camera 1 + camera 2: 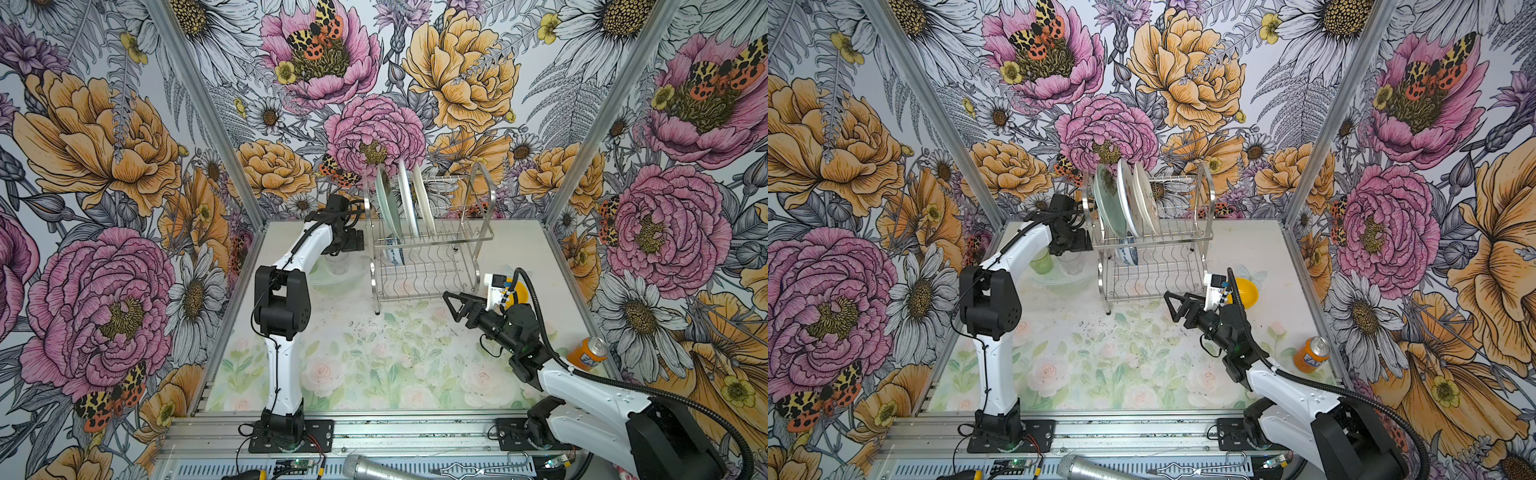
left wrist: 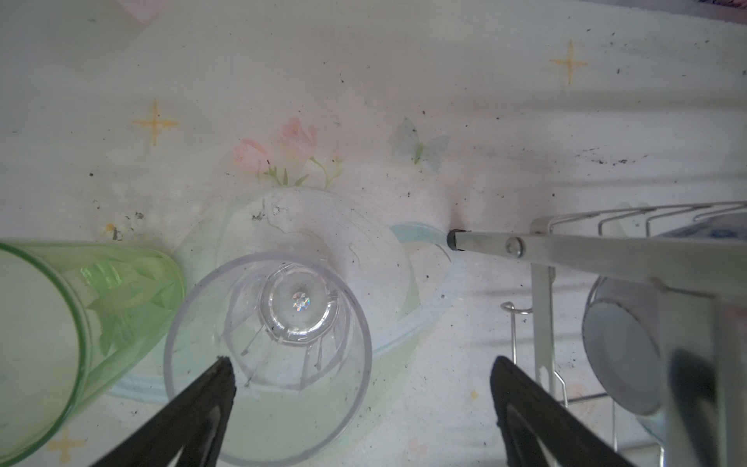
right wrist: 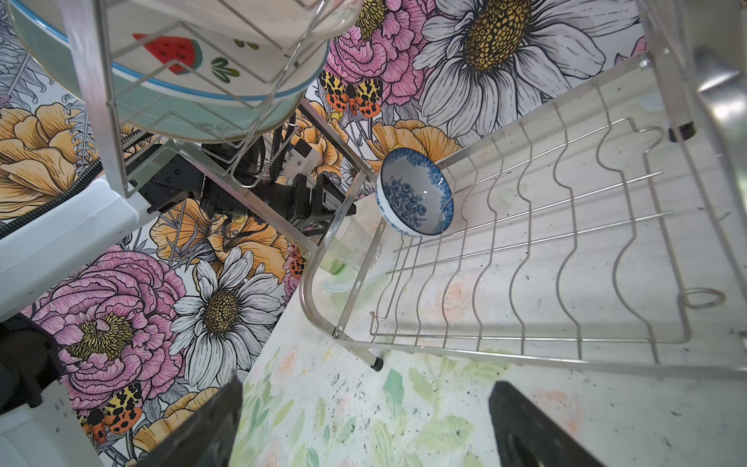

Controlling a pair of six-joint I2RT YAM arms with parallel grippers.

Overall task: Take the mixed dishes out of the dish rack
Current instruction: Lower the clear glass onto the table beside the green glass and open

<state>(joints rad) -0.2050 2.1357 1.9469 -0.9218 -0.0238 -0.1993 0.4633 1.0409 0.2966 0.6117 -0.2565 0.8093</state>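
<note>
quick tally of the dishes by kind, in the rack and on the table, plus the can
plates: 3
bowls: 2
tumblers: 2
soda can: 1
total: 8

An orange can stands near the right edge of the rose-printed tablecloth. A silver microphone lies at the front, beside wire tongs. Floral wallpaper covers the walls.
</note>
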